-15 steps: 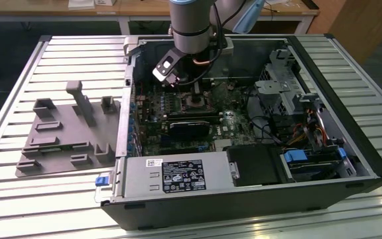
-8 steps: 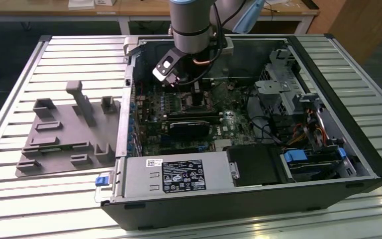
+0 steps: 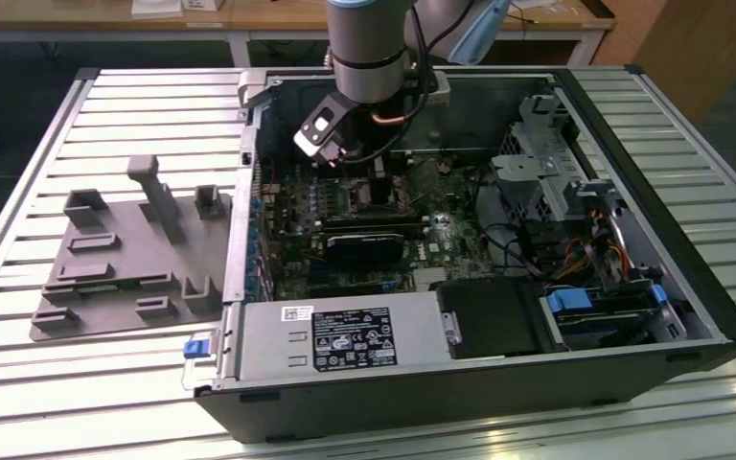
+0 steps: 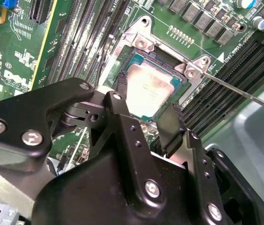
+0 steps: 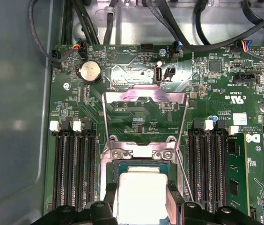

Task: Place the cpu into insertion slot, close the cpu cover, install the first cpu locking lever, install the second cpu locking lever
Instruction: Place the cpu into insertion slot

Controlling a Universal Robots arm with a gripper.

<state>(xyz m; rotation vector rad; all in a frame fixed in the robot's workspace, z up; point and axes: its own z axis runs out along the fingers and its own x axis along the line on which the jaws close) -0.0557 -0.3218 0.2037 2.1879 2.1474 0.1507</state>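
- Gripper (image 4: pixel 145 111) is nearest in the second wrist view: two black fingers (image 4: pixel 118 110), widely spread, at opposite edges of the one cpu (image 4: pixel 150 84).
- cpu sits level in the insertion slot (image 4: pixel 184 93), silvery top up. Can't tell if it's fully seated.
- One thin locking lever (image 4: pixel 237 90) sticks out free, slanting across the memory slots.
- First wrist view: both fingers flank the one cpu.
- One cpu cover (image 5: pixel 143 96), swung open and lying back from the slot, hinged at the slot's far edge. Green board shows through its window.
- Two banks of long black memory slots (image 5: pixel 73 168), one either side of the slot. One coin cell (image 5: pixel 89 71) beyond the cover.
- Exterior view: one arm (image 3: pixel 368 57) reaches down into one open computer case (image 3: pixel 675 287) on a slatted table (image 3: pixel 35 192).
- One grey fixture (image 3: pixel 126 259) lies on the table, at the exterior view's left of the case.
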